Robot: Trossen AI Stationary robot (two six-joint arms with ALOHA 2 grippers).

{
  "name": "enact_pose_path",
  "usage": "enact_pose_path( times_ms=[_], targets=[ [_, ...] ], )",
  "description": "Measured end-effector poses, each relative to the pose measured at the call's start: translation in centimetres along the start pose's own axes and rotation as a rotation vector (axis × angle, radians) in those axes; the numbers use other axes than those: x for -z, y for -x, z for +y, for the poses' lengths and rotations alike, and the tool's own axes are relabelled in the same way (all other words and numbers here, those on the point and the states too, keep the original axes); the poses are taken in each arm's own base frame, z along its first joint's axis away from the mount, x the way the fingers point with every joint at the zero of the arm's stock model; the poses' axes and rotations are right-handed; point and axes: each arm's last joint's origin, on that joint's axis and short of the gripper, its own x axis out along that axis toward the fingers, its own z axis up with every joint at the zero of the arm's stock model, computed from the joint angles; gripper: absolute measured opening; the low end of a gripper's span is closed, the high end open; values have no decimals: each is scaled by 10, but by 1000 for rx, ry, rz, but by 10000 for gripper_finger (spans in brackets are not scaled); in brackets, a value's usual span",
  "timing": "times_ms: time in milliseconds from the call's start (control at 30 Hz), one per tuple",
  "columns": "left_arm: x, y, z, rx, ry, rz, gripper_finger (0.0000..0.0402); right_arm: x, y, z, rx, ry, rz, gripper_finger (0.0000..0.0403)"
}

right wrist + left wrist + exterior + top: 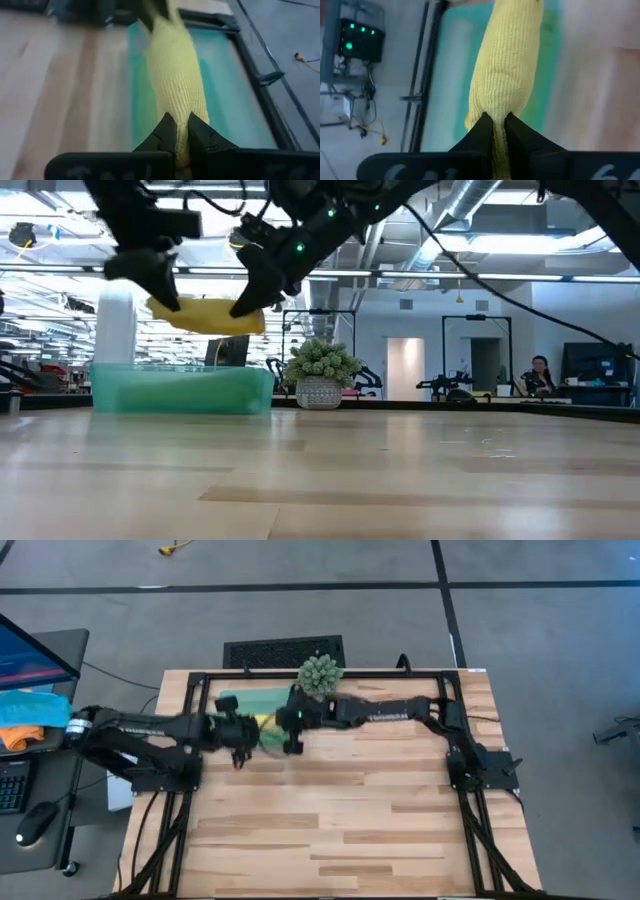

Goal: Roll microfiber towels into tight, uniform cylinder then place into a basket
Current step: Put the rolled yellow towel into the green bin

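A yellow microfiber towel (205, 316), rolled into a short cylinder, hangs in the air between my two grippers, over the near edge of the basket (180, 390). My left gripper (165, 302) is shut on its left end and my right gripper (250, 306) on its right end. The basket (228, 700) is a shallow teal-green tray standing on the table at the far left. In the high view leaf green shows inside it; I cannot tell whether that is a towel. My left gripper pinches the roll's left end (498, 131) between its two fingers, slanting down from the table's left and lying along the roll. The roll is lifted clear and roughly level. My right gripper pinches the roll's right end (181, 131) between its two fingers, slanting down from the table's right, in line with the roll. That end also hangs clear above the basket.
A spiky green ball plant in a white pot (320, 375) stands at the table's far edge, just right of the basket and close to my right arm. A black frame (200, 690) runs around the table. The wooden top (340, 820) toward the near edge is bare.
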Motion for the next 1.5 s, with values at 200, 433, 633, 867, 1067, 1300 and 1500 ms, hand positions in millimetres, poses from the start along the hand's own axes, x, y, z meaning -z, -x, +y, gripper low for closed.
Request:
enact_pose_path(
  times_ms=[200,433,633,867,1067,1300,1500],
  targets=[
    [-4,-32,56,60,94,3,13,5,1,-65,-9,-126,-82,31],
    [-2,-68,101,77,162,-25,13,22,-13,-100,-45,-181,-147,31],
    [7,-96,113,81,162,75,13,38,-51,-110,-91,-190,-139,31],
    [13,-136,111,149,146,194,13,47,-75,-129,-131,-229,-7,31],
    [10,-149,121,157,172,212,13,38,-68,-136,-157,-281,52,31],
    [1,-137,137,215,216,200,13,21,-53,-144,-223,-374,32,31],
    [5,-137,142,259,275,208,13,21,-56,-139,-220,-440,36,31]
  ],
)
